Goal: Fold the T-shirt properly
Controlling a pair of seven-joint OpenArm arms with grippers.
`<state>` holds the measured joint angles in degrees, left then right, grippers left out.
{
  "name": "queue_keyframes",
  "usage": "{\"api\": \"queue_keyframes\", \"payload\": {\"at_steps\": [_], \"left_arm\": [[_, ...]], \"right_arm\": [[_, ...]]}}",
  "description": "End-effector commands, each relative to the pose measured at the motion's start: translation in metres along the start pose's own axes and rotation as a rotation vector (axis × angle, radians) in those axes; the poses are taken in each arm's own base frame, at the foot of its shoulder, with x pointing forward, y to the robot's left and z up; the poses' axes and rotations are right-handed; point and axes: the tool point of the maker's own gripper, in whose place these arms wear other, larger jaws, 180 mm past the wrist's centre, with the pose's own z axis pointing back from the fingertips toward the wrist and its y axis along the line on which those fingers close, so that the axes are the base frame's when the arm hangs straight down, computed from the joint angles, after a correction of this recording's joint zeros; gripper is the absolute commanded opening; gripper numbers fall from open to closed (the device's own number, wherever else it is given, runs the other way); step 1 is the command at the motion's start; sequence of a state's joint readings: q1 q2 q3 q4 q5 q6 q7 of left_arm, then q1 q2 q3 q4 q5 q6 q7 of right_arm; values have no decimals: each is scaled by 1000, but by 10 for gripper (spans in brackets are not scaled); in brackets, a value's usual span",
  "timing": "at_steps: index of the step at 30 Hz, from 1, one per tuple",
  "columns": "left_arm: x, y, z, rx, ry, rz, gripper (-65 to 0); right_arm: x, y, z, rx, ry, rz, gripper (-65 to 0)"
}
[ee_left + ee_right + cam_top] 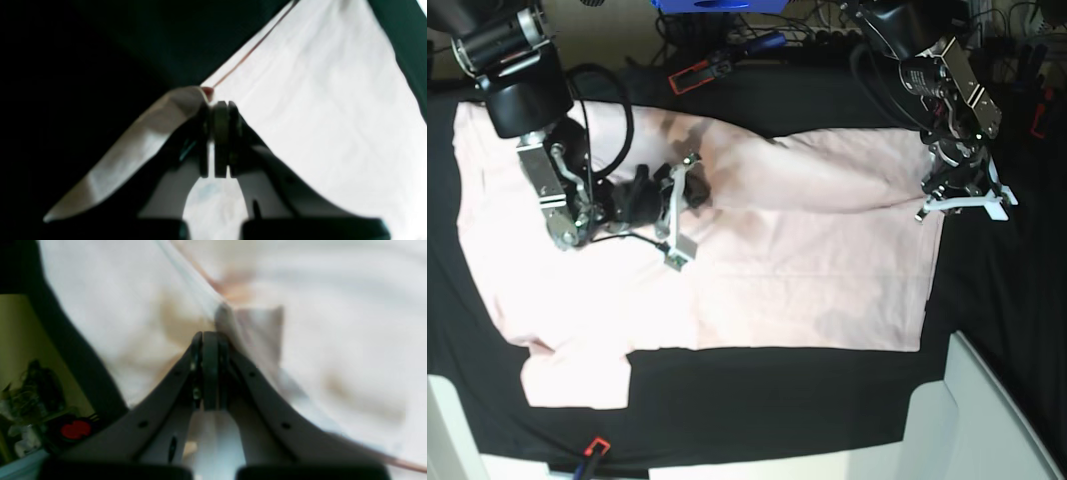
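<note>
The pale pink T-shirt lies spread on the black cloth, with a long crease running across its middle. My right gripper is low over the shirt's left-centre part. In the right wrist view it is shut, with a small fold of the shirt pinched at its tips. My left gripper is at the shirt's right edge. The left wrist view shows it shut on the shirt's edge, which curls up to its left, while the rest of the shirt spreads beyond.
The black cloth covers the table around the shirt. A red-handled tool, a blue box and cables lie along the back. White panels stand at the front corners. A small red item sits at the front edge.
</note>
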<state>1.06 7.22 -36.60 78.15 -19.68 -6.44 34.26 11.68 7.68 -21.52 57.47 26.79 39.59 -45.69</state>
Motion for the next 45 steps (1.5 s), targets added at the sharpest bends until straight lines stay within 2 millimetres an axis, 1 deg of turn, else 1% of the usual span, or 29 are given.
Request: {"api": "queue_keyframes", "payload": {"at_steps": [1,4,6,8,9,10,13,15,16,17,18,19,21,22,24,26,28,29,31,33,35,37,39,41,42,43,45], "left_arm": [[15,-3,-1,-13,-41,-8,-650],[9,2,-6,-5,-16,-7,-650],[14,8,-8,4,-17,-18,-610],[17,9,-8,6,-23,-23,-534],[24,11,-7,8,-36,-31,-492],[30,14,-7,9,-44,-34,-442],[38,16,-6,12,-59,-46,-296],[44,19,-3,16,-74,-58,-225],[47,20,-1,16,-80,-63,-207],[48,19,0,15,-84,-66,-197],[49,20,1,17,-88,-71,-200],[49,25,4,25,-93,-79,-200],[57,26,11,27,-120,-93,-200],[64,25,14,25,-140,-102,-200],[76,24,21,27,-175,-122,-200],[99,21,25,23,-219,-151,-200],[110,9,22,-3,-234,-184,-200],[115,3,20,-16,-235,-213,-200],[113,-12,11,-52,-207,-288,-200],[116,-29,1,-89,-186,-368,-200],[107,-36,-9,-104,-147,-408,-202],[105,-38,-20,-106,-124,-402,-202],[100,-35,-29,-96,-94,-386,-202],[95,-32,-38,-87,-66,-370,-202],[97,-30,-40,-81,-63,-370,-202],[98,-27,-40,-76,-60,-374,-202],[101,-28,-40,-78,-66,-378,-202]], "right_arm": [[14,-2,4,1,-36,12,-637],[8,-3,2,4,-23,-1,-637],[7,-6,4,-2,-22,-1,-637],[9,-13,9,-18,-21,7,-637],[10,-14,9,-20,-22,8,-637],[13,-16,11,-24,-27,14,-637],[13,-32,23,-60,-24,20,-637],[23,-42,35,-90,-64,44,-637],[28,-45,41,-103,-86,59,-637],[31,-49,48,-118,-99,73,-637],[33,-51,52,-127,-104,83,-637],[34,-55,57,-139,-109,92,-637],[37,-68,72,-175,-135,82,-637],[38,-76,81,-197,-155,65,-637],[34,-97,101,-249,-192,12,-635],[30,-123,130,-317,-238,-49,-628],[24,-145,157,-381,-253,-78,-627],[25,-156,171,-411,-255,-79,-627],[21,-179,196,-464,-241,-94,-627],[22,-200,215,-498,-248,-133,-630],[18,-215,224,-512,-261,-183,-631],[19,-227,228,-517,-307,-226,-628],[27,-238,233,-522,-368,-265,-627],[29,-249,235,-518,-413,-331,-621],[29,-253,234,-515,-432,-364,-599],[30,-258,236,-514,-457,-395,-554],[34,-264,239,-519,-508,-426,-440]]}}
